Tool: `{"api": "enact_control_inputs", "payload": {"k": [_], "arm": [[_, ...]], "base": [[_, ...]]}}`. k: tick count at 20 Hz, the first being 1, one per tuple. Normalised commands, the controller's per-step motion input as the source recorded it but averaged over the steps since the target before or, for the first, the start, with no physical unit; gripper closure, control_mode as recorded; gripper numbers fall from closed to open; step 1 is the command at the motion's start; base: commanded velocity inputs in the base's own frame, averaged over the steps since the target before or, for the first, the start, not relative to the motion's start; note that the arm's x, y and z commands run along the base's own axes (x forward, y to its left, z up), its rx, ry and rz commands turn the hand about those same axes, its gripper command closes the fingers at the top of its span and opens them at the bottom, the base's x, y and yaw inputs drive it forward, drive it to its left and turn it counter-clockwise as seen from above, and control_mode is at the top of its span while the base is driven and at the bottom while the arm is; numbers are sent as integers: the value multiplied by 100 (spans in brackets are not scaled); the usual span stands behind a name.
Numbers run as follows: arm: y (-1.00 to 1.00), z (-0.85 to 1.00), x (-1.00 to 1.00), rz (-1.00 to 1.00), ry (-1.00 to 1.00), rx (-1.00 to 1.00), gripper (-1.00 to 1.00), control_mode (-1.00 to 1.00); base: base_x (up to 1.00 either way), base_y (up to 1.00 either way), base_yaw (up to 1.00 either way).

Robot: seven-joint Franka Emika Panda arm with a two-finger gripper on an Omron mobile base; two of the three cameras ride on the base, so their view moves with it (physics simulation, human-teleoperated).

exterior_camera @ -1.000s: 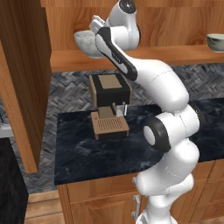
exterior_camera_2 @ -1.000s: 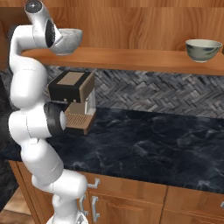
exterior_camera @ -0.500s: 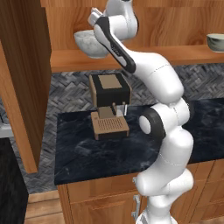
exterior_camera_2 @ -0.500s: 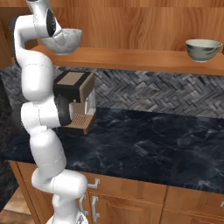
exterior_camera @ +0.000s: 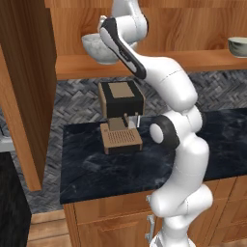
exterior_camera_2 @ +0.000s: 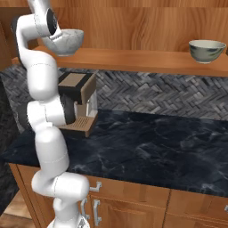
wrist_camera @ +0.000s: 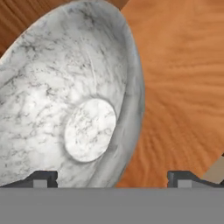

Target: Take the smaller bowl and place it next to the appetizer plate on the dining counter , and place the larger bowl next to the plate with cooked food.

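A: Two bowls up on the wooden shelf (exterior_camera_2: pixel 133 60) here. The larger bowl (exterior_camera_2: pixel 67 41) sits in the upper left of the right base view, and the smaller bowl (exterior_camera_2: pixel 206 50) stands well apart from it at the upper right.

B: And the hand view puts us right over the larger bowl (wrist_camera: pixel 74 100). Marbled inside, flat round bottom, nothing in it at all. What about the smaller one?

A: Can't see into it from these angles. In the left base view it's at the upper right edge (exterior_camera: pixel 237 46), partly cut off.

B: The claw (wrist_camera: pixel 111 177)?

A: Tips spread wide at the bottom of the hand view, one on each side of the bowl's rim, nothing clamped between them.

B: Below the shelf?

A: One coffee machine (exterior_camera: pixel 119 116) on the black marbled surface (exterior_camera_2: pixel 169 147), left of centre in the left base view, against the herringbone backsplash (exterior_camera_2: pixel 164 93).
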Motion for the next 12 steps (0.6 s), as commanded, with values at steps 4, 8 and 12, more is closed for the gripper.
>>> {"api": "enact_control_inputs", "payload": {"k": [4, 8, 12], "arm": [[0, -41, 4, -10, 5, 0, -100, -100], [0, -38, 0, -7, 2, 0, 100, -100], [-8, -32, -22, -8, -8, 0, 100, -100]], "base": [[0, 0, 0], [0, 0, 0], [0, 0, 0]]}}
